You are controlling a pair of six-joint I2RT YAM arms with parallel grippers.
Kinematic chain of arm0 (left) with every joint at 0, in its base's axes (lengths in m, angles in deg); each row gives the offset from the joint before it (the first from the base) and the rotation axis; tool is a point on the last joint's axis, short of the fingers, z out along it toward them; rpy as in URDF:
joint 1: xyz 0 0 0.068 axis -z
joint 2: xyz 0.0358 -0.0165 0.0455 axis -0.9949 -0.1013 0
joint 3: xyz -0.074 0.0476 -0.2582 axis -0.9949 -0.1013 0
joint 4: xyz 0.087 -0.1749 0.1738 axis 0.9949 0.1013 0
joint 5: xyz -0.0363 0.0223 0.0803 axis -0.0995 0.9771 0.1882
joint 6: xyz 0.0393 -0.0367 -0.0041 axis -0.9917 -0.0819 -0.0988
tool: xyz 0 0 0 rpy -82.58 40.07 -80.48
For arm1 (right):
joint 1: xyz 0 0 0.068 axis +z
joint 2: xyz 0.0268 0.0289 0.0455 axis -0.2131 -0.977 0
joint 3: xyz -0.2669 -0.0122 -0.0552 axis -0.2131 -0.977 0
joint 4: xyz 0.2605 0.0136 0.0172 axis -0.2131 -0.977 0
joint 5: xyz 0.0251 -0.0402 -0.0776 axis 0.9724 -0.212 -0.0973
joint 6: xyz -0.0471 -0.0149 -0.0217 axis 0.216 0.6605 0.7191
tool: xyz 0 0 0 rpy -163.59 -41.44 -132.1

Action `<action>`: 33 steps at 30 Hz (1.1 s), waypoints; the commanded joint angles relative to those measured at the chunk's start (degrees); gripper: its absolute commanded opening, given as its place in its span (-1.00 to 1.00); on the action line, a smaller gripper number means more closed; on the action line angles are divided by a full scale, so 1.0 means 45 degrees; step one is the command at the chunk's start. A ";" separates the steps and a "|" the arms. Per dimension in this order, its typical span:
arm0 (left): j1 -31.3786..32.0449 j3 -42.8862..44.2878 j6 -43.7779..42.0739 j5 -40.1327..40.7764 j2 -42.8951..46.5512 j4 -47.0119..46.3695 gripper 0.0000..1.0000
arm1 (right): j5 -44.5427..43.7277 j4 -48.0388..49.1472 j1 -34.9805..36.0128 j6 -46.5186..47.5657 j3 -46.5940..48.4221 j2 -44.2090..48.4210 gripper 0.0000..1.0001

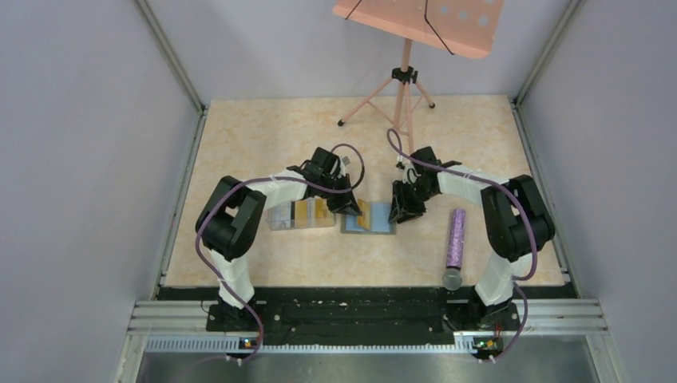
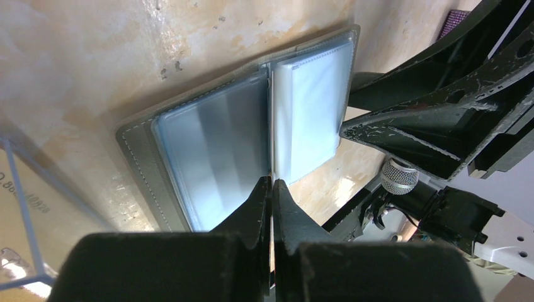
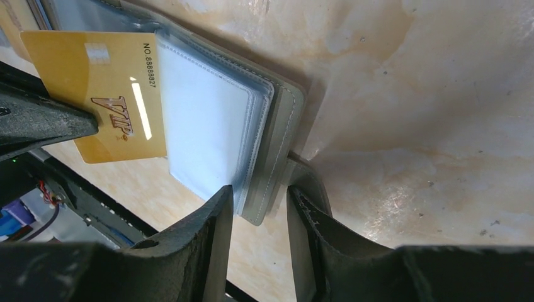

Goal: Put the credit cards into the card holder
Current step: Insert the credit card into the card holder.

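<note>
Nearest the arm bases, a purple microphone [image 1: 456,235] is lying on the right of the table [image 1: 263,136], its long axis running near to far and its grey head toward the near edge. It is sitting well apart from the work.

Just beyond, at the table's middle, the card holder [image 1: 375,226] is lying open and flat. Its long axis is running left to right, its spine near to far, and its pale sleeves are facing up. The right gripper [image 3: 258,195] is straddling its right-hand edge, fingers narrow and closing on the grey cover and sleeve stack between them. The left gripper [image 2: 272,182] is coming in over the spine from the left. Its fingers are pressed together on the gold credit card [image 3: 107,88], which is tilted up, printed side facing right. One edge of the card is meeting the mouth of a sleeve, though how far it is reaching in cannot be told.

Just beside the holder on the left, a clear box [image 1: 302,217] is holding more credit cards [image 1: 305,211], orange and yellow, partly under the left arm.

Farthest off, a pink music stand [image 1: 419,20] on a tripod is standing at the back edge.
</note>
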 commanded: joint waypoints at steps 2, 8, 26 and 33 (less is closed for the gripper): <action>-0.0003 0.0481 -0.0072 -0.0088 0.0011 -0.0544 -1.00 | 0.0199 0.0397 -0.0117 -0.0094 -0.0145 -0.0222 -0.28; -0.0030 0.0486 -0.0165 -0.0004 0.0255 -0.0518 -1.00 | 0.0257 0.0419 -0.0119 -0.0089 -0.0188 -0.0258 -0.35; -0.0132 0.0157 0.0167 0.0203 0.1260 -0.0470 -1.00 | 0.0453 0.0436 -0.0113 -0.0078 -0.0188 -0.0390 -0.73; -0.0201 0.0157 0.0255 0.0302 0.1407 -0.0247 -1.00 | 0.0492 0.0433 -0.0104 -0.0105 -0.0197 -0.0396 -0.78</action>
